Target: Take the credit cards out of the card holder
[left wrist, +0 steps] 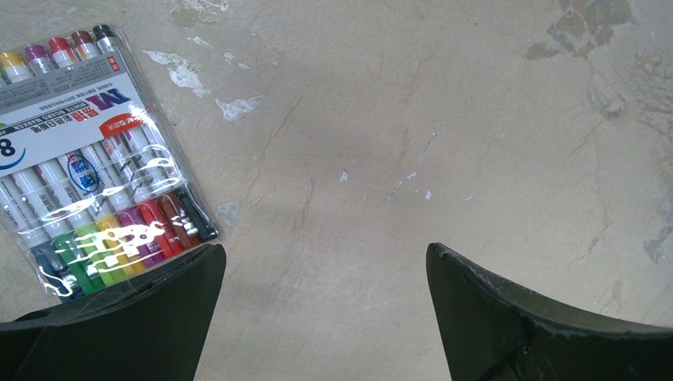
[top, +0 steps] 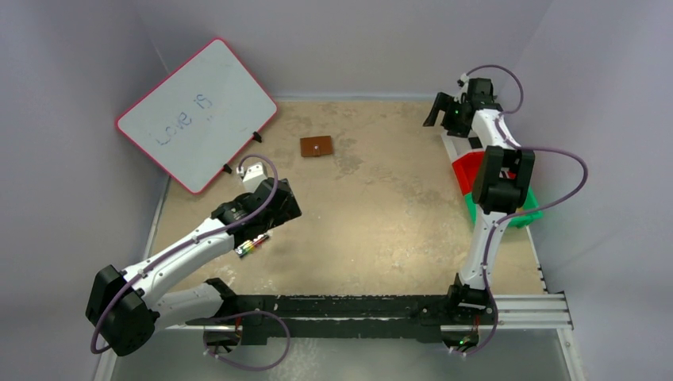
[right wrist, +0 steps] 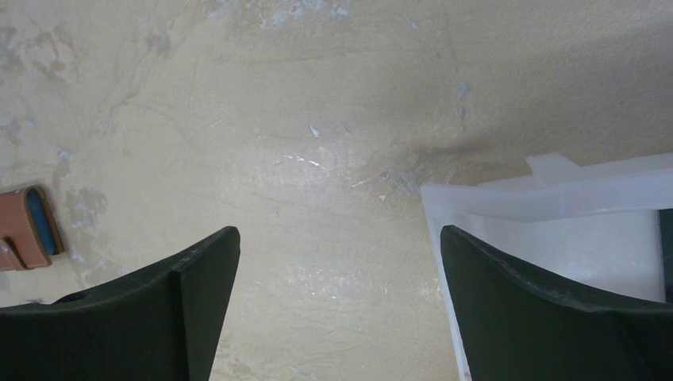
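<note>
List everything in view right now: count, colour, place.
card holder: 1, brown leather, folded, far centre of table
credit cards: none visible
whiteboard marker pack: 1, clear sleeve, multicolour markers, left side of table, beside the left jaws
whiteboard: 1, white with pink frame, blue writing, propped at far left
white bin, red bin, green bin: 1 each, right edge of table, partly behind the right arm
table: 1, tan, scuffed
mounting rail: 1, black and silver, near edge
left arm: 1, white and black, above marker pack, jaws open and empty
right arm: 1, white and black, above bins, jaws open and empty
</note>
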You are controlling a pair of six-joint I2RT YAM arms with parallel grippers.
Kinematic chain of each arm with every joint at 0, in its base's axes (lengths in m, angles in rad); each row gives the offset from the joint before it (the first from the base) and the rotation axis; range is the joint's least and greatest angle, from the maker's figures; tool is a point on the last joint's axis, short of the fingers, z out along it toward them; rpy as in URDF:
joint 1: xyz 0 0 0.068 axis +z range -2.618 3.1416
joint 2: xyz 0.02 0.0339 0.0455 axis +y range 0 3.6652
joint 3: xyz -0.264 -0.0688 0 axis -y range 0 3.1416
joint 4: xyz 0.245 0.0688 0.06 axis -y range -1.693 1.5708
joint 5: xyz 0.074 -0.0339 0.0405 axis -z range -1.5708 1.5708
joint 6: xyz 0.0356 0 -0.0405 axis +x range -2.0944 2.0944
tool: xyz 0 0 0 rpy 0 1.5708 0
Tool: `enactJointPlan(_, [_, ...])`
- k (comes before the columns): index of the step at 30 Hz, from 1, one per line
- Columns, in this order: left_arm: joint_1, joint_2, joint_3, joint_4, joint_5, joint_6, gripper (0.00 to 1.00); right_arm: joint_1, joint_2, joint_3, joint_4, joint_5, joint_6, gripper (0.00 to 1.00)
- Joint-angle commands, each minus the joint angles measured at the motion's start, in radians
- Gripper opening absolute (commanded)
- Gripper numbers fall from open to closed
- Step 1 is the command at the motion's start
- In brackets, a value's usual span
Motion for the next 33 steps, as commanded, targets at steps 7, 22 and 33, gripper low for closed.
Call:
enactJointPlan(7, [0.003,-0.02,0.04,0.023,-0.02,-0.009,0.98,0.007,-0.088,0.016,-0.016,0.174,-0.025,0.98])
enactJointPlan(22, [0.002,-0.029,0.034,0.025,-0.014,-0.007,0.98,0.006,-0.042,-0.028,0.004,0.198,0.029,1.0])
enactJointPlan(33, [0.002,-0.048,0.029,0.008,-0.023,-0.01,0.98,0.006,0.006,-0.03,0.016,0.072,-0.009,0.99])
